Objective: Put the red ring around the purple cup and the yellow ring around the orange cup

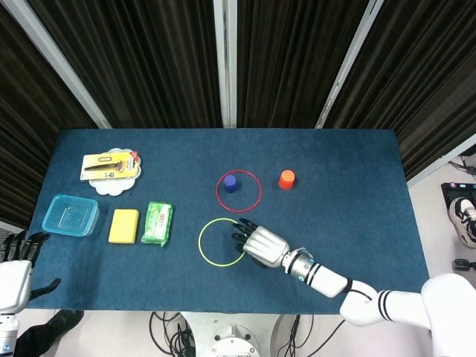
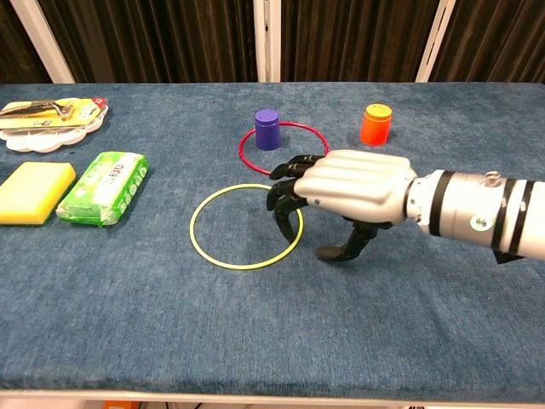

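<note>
The purple cup (image 1: 230, 183) (image 2: 267, 129) stands inside the red ring (image 1: 239, 213) (image 2: 241, 154), which lies flat on the blue table. To its right the orange cup (image 1: 287, 179) (image 2: 375, 124) stands upside down with nothing around it. Nearer the front lies the yellow ring (image 1: 199, 242) (image 2: 192, 232). My right hand (image 1: 260, 244) (image 2: 353, 187) hovers over that ring's right edge, fingers bent down and spread, thumb apart, holding nothing. Whether its fingertips touch the ring I cannot tell. My left hand (image 1: 15, 271) hangs off the table's front left corner, fingers spread.
On the left side sit a white plate (image 1: 111, 184) (image 2: 34, 139) with a packaged tool, a blue plastic container (image 1: 71, 216), a yellow sponge (image 1: 123, 225) (image 2: 32, 191) and a green packet (image 1: 158, 222) (image 2: 104, 187). Dark curtains stand behind the table.
</note>
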Motion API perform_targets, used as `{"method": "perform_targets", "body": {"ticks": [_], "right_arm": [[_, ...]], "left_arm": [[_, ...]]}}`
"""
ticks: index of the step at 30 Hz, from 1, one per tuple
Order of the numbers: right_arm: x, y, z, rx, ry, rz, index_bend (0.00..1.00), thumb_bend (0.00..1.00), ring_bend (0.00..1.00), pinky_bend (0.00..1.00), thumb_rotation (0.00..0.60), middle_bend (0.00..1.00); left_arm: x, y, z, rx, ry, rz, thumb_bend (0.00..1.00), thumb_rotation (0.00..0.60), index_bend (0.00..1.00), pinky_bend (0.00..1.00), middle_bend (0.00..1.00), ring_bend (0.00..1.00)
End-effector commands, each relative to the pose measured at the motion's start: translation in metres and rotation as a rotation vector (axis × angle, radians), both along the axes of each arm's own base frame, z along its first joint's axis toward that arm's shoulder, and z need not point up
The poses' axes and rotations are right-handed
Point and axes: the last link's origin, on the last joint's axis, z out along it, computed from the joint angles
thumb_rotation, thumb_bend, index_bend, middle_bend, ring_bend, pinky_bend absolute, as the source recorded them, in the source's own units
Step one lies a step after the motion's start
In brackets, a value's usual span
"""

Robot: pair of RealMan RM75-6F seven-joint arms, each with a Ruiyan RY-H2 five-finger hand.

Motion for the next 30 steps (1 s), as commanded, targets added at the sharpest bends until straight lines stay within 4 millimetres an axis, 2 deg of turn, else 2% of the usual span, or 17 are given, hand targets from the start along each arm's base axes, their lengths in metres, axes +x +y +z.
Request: {"method": "perform_targets", "body": {"ticks": [1, 18, 24, 30], "right_arm": [[0.002, 0.000, -0.005, -0.003, -0.004, 0.007, 0.41, 0.29, 0.00, 0.00, 0.600, 0.17], [0.002, 0.004, -0.017, -0.013, -0.023, 0.010, 0.57, 0.34, 0.00, 0.00, 0.600, 0.22], [0.002, 0.004, -0.015, -0.033, -0.046, 0.003, 0.64, 0.39, 0.00, 0.00, 0.600, 0.25], [0.002, 0.000, -0.004, -0.061, -0.073, -0.019, 0.66, 0.41, 0.00, 0.00, 0.600, 0.26]], "left_arm": [[-0.001, 0.000, 0.000, 0.000, -0.002, 0.001, 0.04, 0.600, 0.15, 0.00, 0.12, 0.02], [-0.008, -0.002, -0.001, 0.001, -0.019, 0.006, 0.04, 0.600, 0.15, 0.00, 0.12, 0.02], [-0.010, -0.003, -0.001, -0.001, -0.024, 0.005, 0.04, 0.600, 0.15, 0.00, 0.12, 0.02], [-0.009, -0.002, -0.001, -0.001, -0.024, -0.001, 0.04, 0.600, 0.14, 0.00, 0.12, 0.02]]}}
